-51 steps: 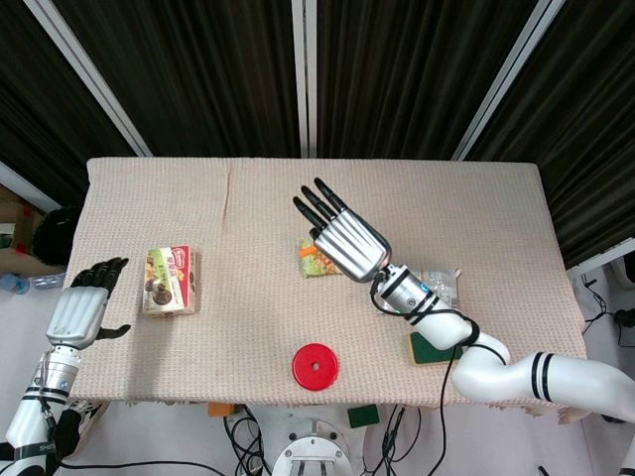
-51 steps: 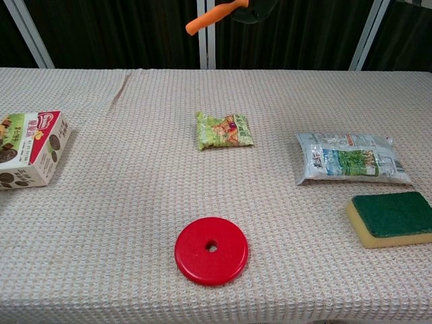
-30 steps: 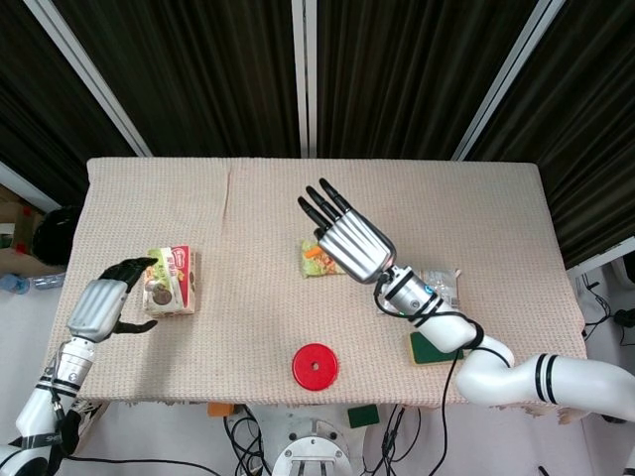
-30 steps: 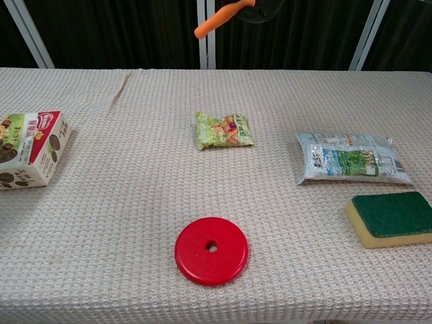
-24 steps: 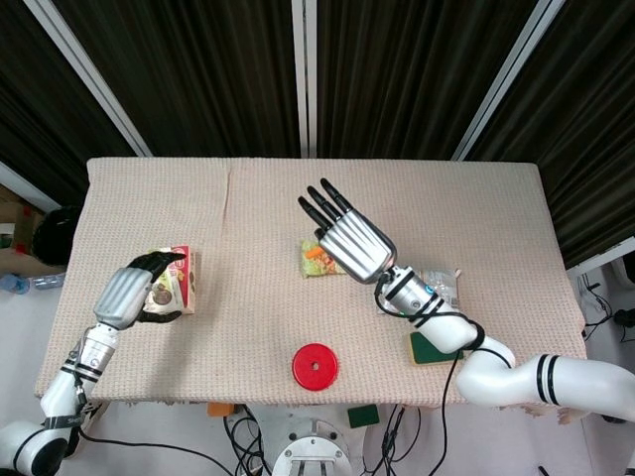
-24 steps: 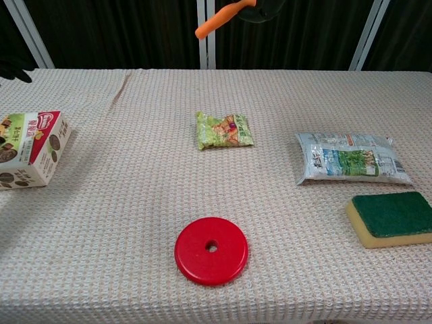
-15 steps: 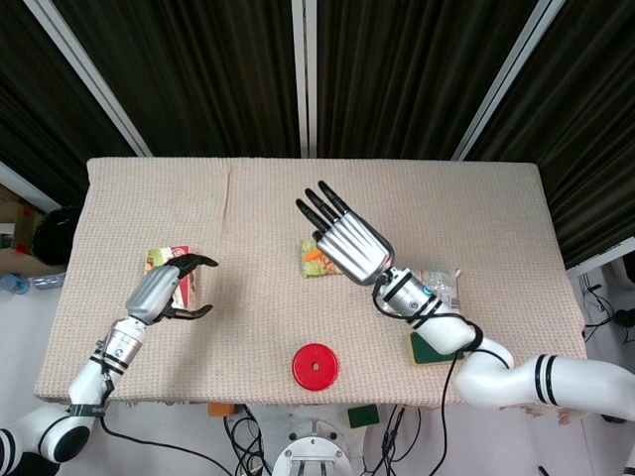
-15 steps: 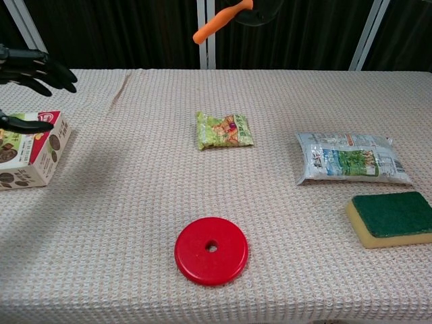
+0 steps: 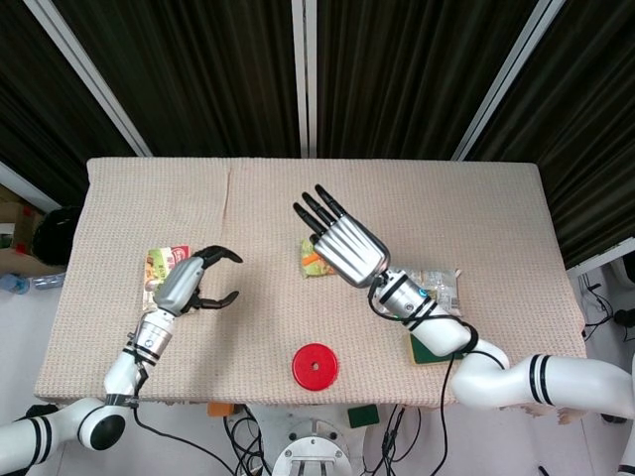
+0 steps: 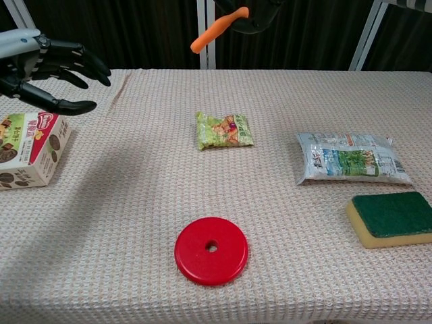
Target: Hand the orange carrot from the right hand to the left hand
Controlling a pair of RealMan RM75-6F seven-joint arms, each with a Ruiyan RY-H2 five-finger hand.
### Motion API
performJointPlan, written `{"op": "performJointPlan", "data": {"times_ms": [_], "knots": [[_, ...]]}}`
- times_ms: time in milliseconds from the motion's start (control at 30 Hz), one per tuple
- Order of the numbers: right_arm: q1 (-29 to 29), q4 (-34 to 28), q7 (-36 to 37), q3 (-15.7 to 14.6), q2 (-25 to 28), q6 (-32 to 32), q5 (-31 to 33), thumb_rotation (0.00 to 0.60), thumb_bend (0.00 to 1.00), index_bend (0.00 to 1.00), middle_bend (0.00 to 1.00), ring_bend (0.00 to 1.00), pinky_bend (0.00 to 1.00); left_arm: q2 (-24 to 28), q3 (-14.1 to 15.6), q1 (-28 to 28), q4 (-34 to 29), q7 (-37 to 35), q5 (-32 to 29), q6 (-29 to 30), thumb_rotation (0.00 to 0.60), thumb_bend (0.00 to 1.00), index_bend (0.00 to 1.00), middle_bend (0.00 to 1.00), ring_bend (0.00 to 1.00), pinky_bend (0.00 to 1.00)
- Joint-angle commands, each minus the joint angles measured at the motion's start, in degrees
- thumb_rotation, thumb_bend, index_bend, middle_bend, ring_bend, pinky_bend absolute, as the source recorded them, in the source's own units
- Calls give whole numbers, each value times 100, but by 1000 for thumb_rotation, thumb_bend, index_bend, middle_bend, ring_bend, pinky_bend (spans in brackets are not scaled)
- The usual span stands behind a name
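Note:
My right hand [image 9: 342,246] hangs high above the middle of the table and holds the orange carrot [image 10: 217,29], whose tip points left and down at the top of the chest view. In the head view the hand's back hides part of the carrot. Only the dark underside of that hand [image 10: 251,15] shows at the chest view's top edge. My left hand [image 9: 193,279] floats above the table's left side, open, thumb and fingers spread and empty. In the chest view this left hand [image 10: 42,66] is well left of the carrot.
A snack box [image 10: 28,148] lies at the left under my left hand. A green snack packet [image 10: 223,129] sits mid-table, a red disc [image 10: 211,250] near the front. A white-green pouch [image 10: 349,159] and a green sponge [image 10: 391,218] lie at the right.
My left hand has risen from beside the table's left edge and swung right, over the snack box, toward the middle. My right hand with the carrot has stayed almost still.

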Motion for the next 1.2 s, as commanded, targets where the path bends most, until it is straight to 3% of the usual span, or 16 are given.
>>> {"op": "performJointPlan", "data": {"times_ms": [33, 600, 933, 1200], "knots": [[13, 6, -8, -19, -25, 11, 10, 600, 364, 619, 53, 0, 0, -317, -121, -66, -47, 347, -144, 227, 600, 245, 351, 320, 200, 224], [293, 174, -212, -36, -417, -19, 299, 600, 364, 619, 54, 0, 0, -335, -525, -509, -681, 247, -1376, -585, 600, 238, 394, 350, 229, 225], [479, 356, -287, -26, -613, -62, 532, 600, 364, 618, 54, 0, 0, -289, -840, -837, -752, 292, -2369, -980, 600, 237, 429, 376, 251, 262], [615, 524, -318, -19, -818, -54, 723, 600, 363, 631, 55, 0, 0, -279, -939, -1009, -703, 306, -2816, -1087, 600, 237, 429, 383, 255, 248]]}}
